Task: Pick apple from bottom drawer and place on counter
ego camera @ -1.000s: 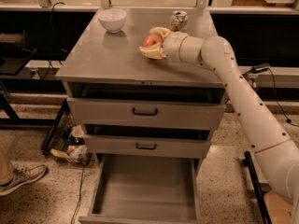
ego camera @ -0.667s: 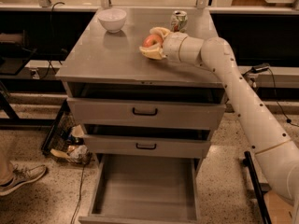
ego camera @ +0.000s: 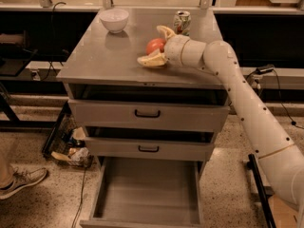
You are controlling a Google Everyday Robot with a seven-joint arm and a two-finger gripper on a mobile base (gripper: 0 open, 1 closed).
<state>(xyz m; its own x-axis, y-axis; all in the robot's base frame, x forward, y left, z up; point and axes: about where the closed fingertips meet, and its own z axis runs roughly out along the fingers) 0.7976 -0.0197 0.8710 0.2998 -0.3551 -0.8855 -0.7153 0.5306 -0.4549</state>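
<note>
While one apple sits on counter, jaws spread around it, released; one bowl, one can behind.

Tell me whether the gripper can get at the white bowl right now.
Probably yes: the gripper hangs over the counter at the apple, and only bare counter lies between it and the white bowl.

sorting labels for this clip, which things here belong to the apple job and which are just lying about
Job:
apple
counter
gripper, around the apple over the counter
bottom drawer, pulled open

Lying about:
white bowl and soda can at the counter's back
two upper drawers
shoe on the floor
</note>
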